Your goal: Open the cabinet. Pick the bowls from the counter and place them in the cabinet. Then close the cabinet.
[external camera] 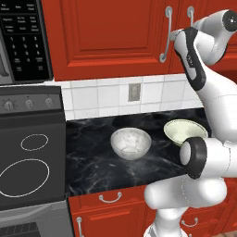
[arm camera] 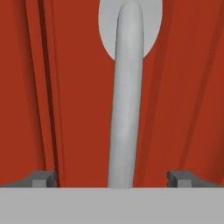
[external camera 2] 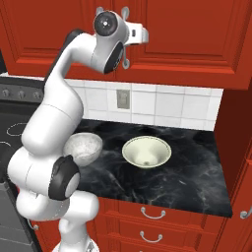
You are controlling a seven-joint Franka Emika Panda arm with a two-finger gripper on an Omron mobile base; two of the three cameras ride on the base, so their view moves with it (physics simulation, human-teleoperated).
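1. My claw [arm camera: 112,178] is released: its two fingertips [arm camera: 41,178] stand wide apart, one on each side of a silver bar handle [arm camera: 126,109].
2. In the hand view the handle runs between the fingertips without touching either; its round mounting plate [arm camera: 107,26] sits on the red door panel behind it.
3. In the left base view my hand is raised at the right door's handle [external camera: 165,34] on the cabinet [external camera: 111,37]. The left door's handle [external camera: 190,16] is just beside it.
4. Both cabinet doors lie flush and closed.
5. My arm [external camera 2: 54,123] rises from the base and bends up toward the cabinet.
6. Below, the black veined worktop [external camera: 92,162] carries both bowls.
7. The grey mottled bowl [external camera: 130,143] stands upright near the worktop's middle.
8. The cream bowl [external camera 2: 146,151] stands upright to its right, apart from it.
9. A white tiled wall with a socket plate [external camera: 134,92] backs the worktop.
10. A stovetop [external camera: 30,162] adjoins the worktop on the left, with a microwave [external camera: 23,41] above.
11. Red drawers [external camera 2: 152,214] sit under the worktop.
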